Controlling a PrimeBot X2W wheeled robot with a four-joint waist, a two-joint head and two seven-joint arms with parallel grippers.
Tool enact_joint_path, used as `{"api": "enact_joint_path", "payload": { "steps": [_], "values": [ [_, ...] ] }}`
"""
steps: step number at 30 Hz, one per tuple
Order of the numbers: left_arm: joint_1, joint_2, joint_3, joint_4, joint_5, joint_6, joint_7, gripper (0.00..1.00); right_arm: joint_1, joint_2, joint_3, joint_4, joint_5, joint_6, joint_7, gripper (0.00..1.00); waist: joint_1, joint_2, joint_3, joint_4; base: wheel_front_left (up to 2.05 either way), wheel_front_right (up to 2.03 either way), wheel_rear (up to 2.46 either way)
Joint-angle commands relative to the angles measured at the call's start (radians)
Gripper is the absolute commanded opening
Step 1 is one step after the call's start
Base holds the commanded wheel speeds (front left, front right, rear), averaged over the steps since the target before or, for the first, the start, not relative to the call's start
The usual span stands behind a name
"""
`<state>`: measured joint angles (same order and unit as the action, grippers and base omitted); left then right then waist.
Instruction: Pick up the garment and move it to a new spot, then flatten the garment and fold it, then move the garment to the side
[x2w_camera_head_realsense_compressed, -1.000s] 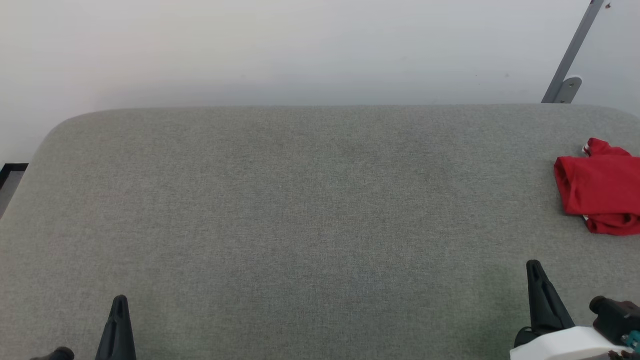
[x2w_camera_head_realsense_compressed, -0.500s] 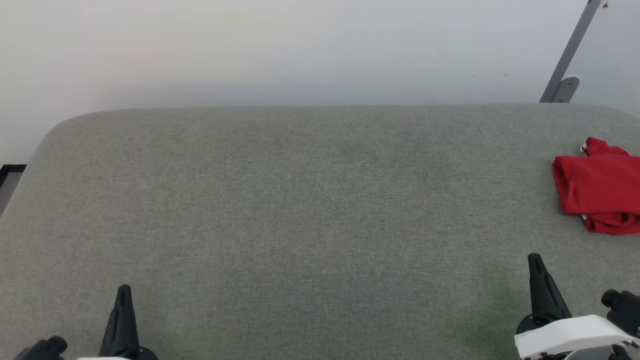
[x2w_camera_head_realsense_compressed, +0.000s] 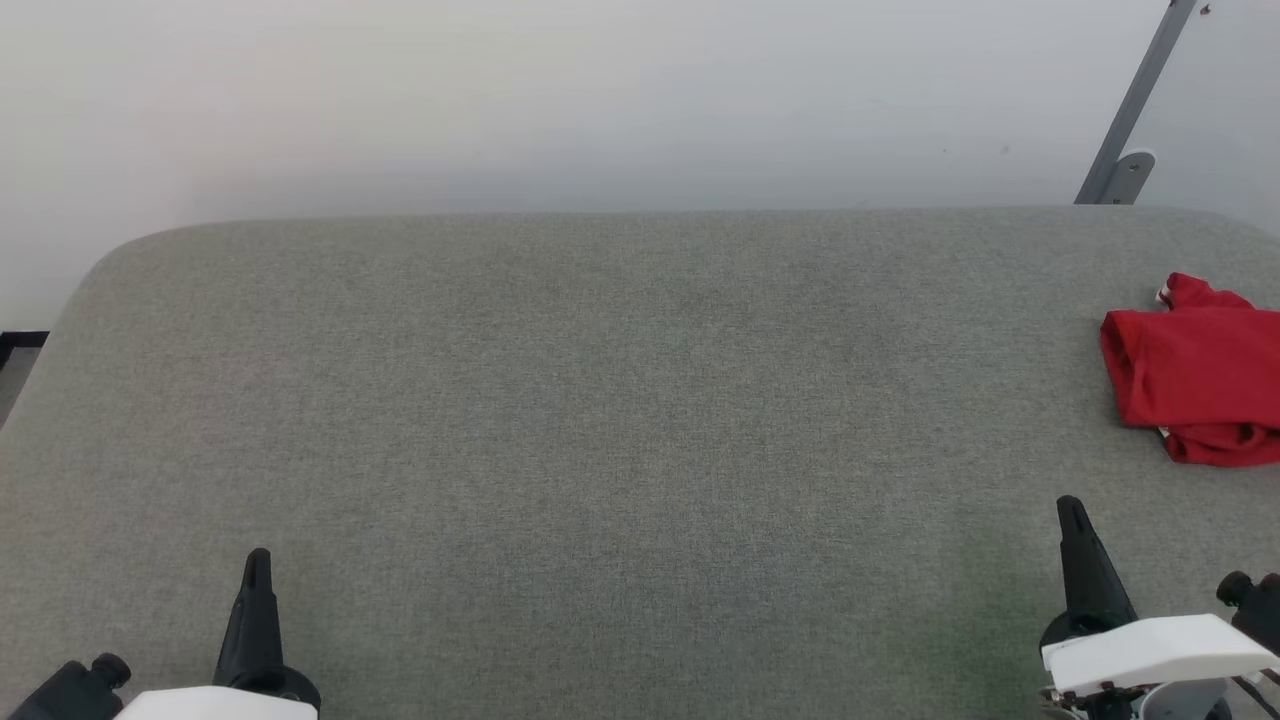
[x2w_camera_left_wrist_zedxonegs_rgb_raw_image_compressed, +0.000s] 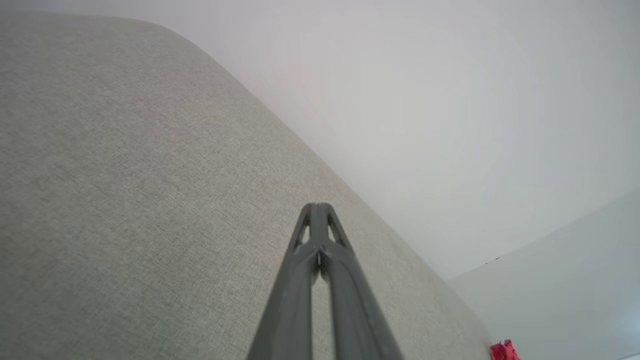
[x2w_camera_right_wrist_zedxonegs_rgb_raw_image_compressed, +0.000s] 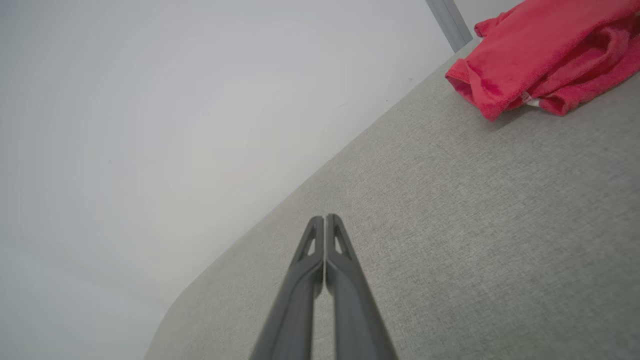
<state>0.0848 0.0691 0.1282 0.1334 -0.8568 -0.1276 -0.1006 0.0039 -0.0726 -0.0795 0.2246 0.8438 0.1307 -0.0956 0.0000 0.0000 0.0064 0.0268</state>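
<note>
At the far right of the grey fabric-covered surface (x2w_camera_head_realsense_compressed: 600, 400), the red garment (x2w_camera_head_realsense_compressed: 1195, 365) lies as a compact, rumpled bundle, partly cut off by the head view's edge. The right jaws and left jaws are both clenched on nothing, low at the near side and well apart from the garment.

Finding: this arrangement fits either a shirt awaiting pickup or one already folded and set aside. No move is advised.

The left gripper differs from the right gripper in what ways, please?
The left gripper sits lower left, far from the garment; the right gripper sits lower right, much nearer it. The right gripper's tip reaches further up the head view. Both are shut and empty.
</note>
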Motion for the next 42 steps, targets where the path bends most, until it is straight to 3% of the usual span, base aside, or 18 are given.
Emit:
{"api": "enact_joint_path", "payload": {
  "steps": [1, 42],
  "values": [
    [-0.025, 0.006, -0.001, -0.005, -0.029, -0.002, 0.009, 0.0, -0.027, -0.001, -0.005, -0.011, 0.032, 0.0, 0.008, 0.0, 0.0, 0.0, 0.0, 0.0, 0.0, 0.0, 0.0],
    [-0.126, -0.007, -0.01, 0.061, -0.442, -0.004, 0.126, 0.0, -0.08, 0.013, -0.022, 0.007, 0.447, 0.0, 0.124, 0.0, 0.0, 0.0, -0.002, -0.013, 0.0, 0.0, 0.0]
  ]
}}
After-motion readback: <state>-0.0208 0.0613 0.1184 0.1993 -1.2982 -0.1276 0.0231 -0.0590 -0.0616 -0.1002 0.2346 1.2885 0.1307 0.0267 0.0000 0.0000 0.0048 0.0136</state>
